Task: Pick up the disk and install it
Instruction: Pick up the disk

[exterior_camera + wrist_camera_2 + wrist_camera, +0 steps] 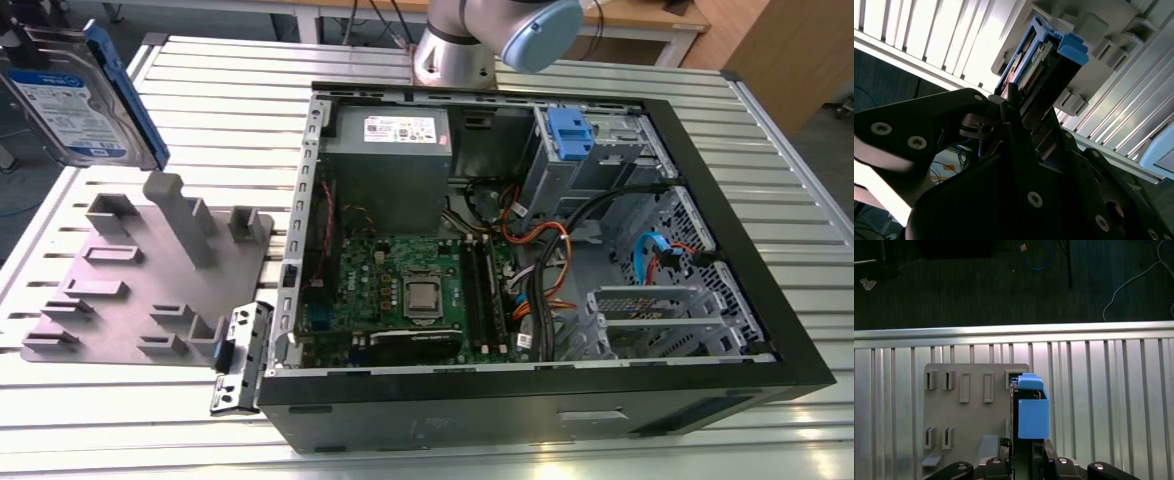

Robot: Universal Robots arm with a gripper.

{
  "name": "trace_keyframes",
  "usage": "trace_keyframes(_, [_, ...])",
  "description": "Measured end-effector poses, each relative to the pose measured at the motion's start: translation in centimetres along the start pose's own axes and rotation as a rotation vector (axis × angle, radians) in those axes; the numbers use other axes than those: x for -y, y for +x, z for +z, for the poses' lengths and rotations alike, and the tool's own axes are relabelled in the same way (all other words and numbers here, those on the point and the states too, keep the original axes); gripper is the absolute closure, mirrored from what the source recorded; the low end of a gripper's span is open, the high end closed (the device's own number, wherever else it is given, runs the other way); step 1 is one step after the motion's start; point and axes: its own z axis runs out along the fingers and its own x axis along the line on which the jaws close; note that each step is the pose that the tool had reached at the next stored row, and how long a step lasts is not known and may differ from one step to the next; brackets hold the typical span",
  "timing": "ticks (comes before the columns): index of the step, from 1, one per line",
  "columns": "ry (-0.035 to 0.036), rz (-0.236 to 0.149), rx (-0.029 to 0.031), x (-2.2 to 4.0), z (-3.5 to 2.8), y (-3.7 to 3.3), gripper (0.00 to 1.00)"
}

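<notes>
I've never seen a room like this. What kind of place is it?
Probably a robot lab or workshop: an open computer case sits on a slatted metal table, beside a grey holder plate, and the gripper holds the disk in the air.

The disk [74, 100] is silver with a blue and white label and blue sides. The computer case [534, 405] is black. The rack [134, 287] is grey.

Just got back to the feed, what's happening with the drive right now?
The gripper is shut on the disk and holds it in the air above the grey fixture plate, at the exterior view's left. The open computer case sits to the right, and the disk is not yet in it.
</notes>
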Motion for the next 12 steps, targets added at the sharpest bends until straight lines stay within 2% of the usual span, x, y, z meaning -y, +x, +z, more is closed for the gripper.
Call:
trace_keyframes(2, [0.0002,0.0,-0.0001,-0.01,-0.28,-0.02,0.65])
trace_keyframes(12, [0.0002,0.0,-0.0001,-0.02,-0.67,-0.03,0.65])
